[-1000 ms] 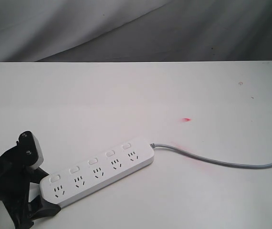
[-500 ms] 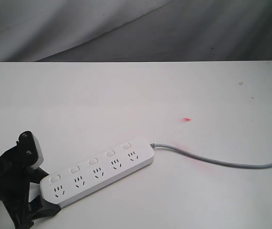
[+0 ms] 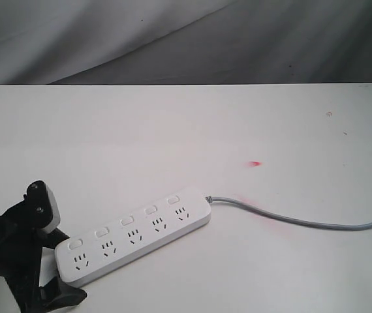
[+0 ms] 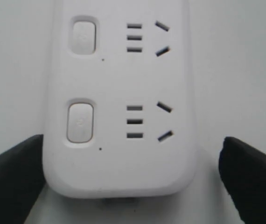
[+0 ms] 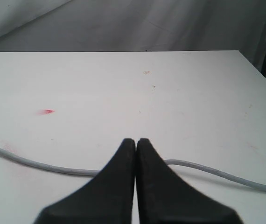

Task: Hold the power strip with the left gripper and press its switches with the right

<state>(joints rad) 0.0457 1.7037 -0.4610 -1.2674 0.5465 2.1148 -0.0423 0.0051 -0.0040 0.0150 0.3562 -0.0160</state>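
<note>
The white power strip [image 3: 134, 235] lies slanted on the table, its grey cable [image 3: 303, 223] trailing right. Its switches [image 3: 126, 220] run in a row along the far edge; two switches [image 4: 80, 122] show in the left wrist view. My left gripper [image 3: 59, 264] straddles the strip's near-left end. It is open: one finger [image 4: 16, 172] sits against the strip's side, while the other finger [image 4: 249, 172] stands apart with bare table between. My right gripper [image 5: 136, 141] is shut on nothing, hovering over the cable [image 5: 207, 170]. It is outside the exterior view.
A small red mark [image 3: 256, 163] lies on the white table [image 3: 173, 130] to the right of the strip. Grey cloth [image 3: 186, 39] hangs behind the table's back edge. The table's right edge [image 5: 259, 74] shows in the right wrist view.
My left gripper's jaws have spread wider; the near finger has dropped away from the strip's end. The strip and the cable have not moved.
</note>
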